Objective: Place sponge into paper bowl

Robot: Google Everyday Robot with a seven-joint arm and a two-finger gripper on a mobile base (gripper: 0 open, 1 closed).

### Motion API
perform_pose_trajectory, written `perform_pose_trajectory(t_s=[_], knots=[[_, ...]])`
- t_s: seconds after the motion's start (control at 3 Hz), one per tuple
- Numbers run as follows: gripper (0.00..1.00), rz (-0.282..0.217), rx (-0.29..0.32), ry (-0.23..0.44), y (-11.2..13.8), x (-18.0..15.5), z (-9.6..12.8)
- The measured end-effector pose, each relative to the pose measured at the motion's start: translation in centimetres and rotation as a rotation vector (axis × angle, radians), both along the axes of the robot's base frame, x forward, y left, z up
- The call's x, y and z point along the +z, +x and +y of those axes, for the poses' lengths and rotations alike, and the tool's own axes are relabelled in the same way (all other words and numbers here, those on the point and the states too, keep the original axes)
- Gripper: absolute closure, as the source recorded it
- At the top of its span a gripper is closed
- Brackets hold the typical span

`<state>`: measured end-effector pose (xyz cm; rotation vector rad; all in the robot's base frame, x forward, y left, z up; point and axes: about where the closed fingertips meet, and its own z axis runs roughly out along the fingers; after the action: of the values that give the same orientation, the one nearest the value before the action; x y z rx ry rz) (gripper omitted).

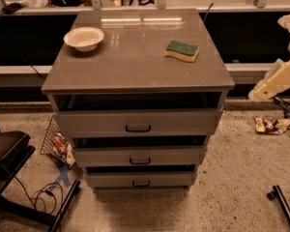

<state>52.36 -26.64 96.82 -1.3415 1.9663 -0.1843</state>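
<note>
the gripper (274,81), a pale cream piece at the right edge of our view, hangs in the air off the right side of a grey drawer cabinet (135,76), higher than the cabinet's top and tilted down toward the left; we cannot tell whether it is spread or closed

to the left of the gripper, the sponge (181,50) lies flat on the right half of the cabinet top, green side up, yellow foam showing along its near edge

farther left again from the gripper, well apart from the sponge, the paper bowl (84,37) sits upright near the back left corner of the top

under the top we see three drawers (137,128), each pulled out a little

just below the gripper, crumpled wrappers (268,125) lie on the speckled floor; far to its left, at the cabinet's foot, a wire basket (55,141) of packets stands beside loose cables (41,197)
</note>
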Motion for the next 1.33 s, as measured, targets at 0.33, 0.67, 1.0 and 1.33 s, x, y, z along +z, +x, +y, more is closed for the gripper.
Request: perform_pose_trajectory(t_s=[0.33, 0.67, 1.0, 1.33], knots=[[0.0, -0.069, -0.022, 0.123, 4.2, -0.7, -2.1], [0.0, -0.11, -0.031, 0.27, 9.1, -1.7, -3.6], [0.0, -0.104, -0.017, 0.277, 9.6, -1.8, -3.1], [0.0, -0.094, 0.019, 0.305, 11.5, -1.7, -2.3]])
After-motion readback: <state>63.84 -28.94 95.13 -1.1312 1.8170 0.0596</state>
